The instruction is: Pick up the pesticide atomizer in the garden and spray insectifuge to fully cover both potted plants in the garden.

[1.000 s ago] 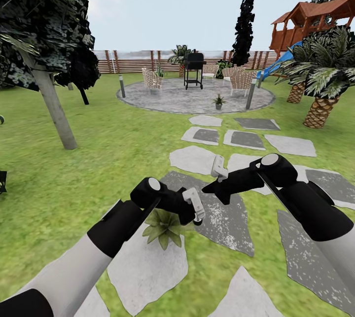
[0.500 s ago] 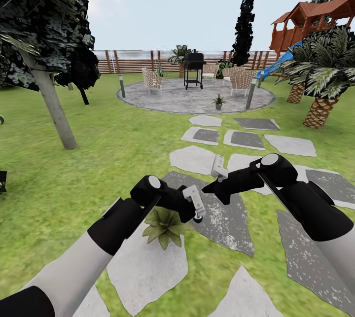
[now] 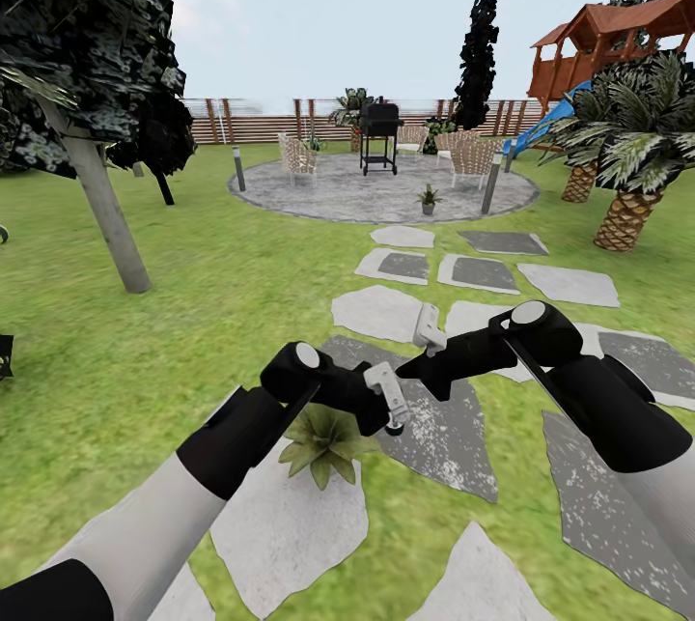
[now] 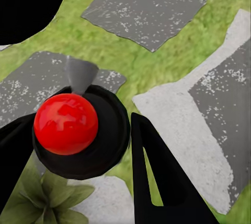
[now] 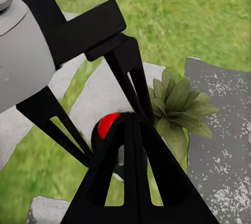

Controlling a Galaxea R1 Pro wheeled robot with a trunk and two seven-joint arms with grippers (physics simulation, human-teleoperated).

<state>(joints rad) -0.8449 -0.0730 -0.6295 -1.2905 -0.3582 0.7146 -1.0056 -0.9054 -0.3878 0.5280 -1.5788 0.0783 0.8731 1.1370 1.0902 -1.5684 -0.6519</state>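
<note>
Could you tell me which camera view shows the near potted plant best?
The head view: the near potted plant sits on a stepping stone just under the left gripper, its rosette mostly visible. The right wrist view shows its leaves partly behind fingers; the left wrist view catches a few leaves at the edge.

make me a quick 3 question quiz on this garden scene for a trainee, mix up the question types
1. True or false: the left hand holds the pesticide atomizer just above the near potted plant.
2. Multiple choice: where does the second potted plant stand? A) on the lawn by the tree trunk B) on the round patio C) under the playhouse
3. Fill in: the atomizer's nozzle tip is coloured ____.

Key
1. True; in the left wrist view the fingers sit either side of the bottle, with the leaves below.
2. B
3. red
</note>
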